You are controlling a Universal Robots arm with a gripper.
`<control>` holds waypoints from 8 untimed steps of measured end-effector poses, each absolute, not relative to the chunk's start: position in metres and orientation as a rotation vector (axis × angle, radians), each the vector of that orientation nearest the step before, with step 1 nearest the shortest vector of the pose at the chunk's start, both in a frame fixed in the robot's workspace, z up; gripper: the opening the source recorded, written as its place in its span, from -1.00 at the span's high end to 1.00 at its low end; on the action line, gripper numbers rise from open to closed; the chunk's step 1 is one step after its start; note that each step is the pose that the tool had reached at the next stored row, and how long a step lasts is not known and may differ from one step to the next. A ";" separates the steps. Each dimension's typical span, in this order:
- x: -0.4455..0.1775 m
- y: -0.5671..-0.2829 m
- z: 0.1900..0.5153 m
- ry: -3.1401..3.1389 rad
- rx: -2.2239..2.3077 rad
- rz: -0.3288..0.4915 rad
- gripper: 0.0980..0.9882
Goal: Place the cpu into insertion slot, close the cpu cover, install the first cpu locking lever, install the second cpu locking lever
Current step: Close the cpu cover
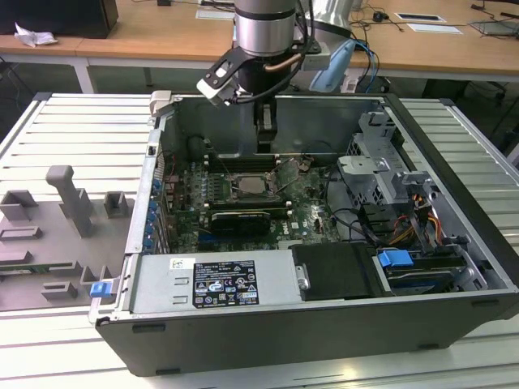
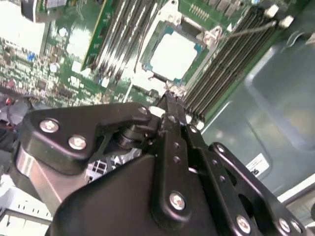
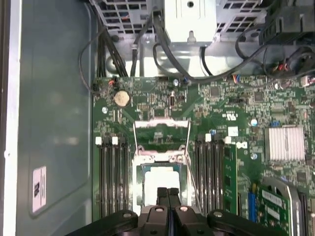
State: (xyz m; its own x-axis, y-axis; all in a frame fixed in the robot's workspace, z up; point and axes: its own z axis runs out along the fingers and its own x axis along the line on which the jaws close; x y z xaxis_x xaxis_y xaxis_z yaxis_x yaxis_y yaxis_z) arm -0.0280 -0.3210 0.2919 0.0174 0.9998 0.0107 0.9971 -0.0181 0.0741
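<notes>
CPU (image 3: 158,181) sits in the slot (image 3: 139,169), pale face up, directly under and just ahead of the fingers (image 3: 162,196) in the first wrist view. The fingers are closed tip to tip w/ no visible gap, and nothing is seen held between them. Judged reason: the chip is already seated, so no grip is needed, and closed tips make a narrow pusher for the thin metal parts round the socket.

Cover (image 3: 161,124) lies flipped back beyond the slot, on the side away from the fingers. The CPU face is exposed, so the cover step is not yet done. One wire lever (image 3: 191,172) stands angled beside the slot, apparently unlatched.

In the exterior view the arm reaches straight down into the case (image 1: 324,340), w/ the fingers (image 1: 265,142) over the slot area. This vertical approach prob. keeps the arm clear of the case walls and the drive cage (image 1: 365,174).

Hidden / unclear:
- The near edge of the slot is cut off by the fingers in the first wrist view.
- Tip contact w/ any part cannot be confirmed.
- A second lever cannot be made out.
- Whatever lies under the CPU is hidden.
</notes>
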 end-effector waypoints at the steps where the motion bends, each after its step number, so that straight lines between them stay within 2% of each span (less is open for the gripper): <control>1: -0.024 -0.321 0.292 2.169 2.208 0.092 0.98; 8: -0.017 -0.321 0.282 2.169 2.208 0.093 0.98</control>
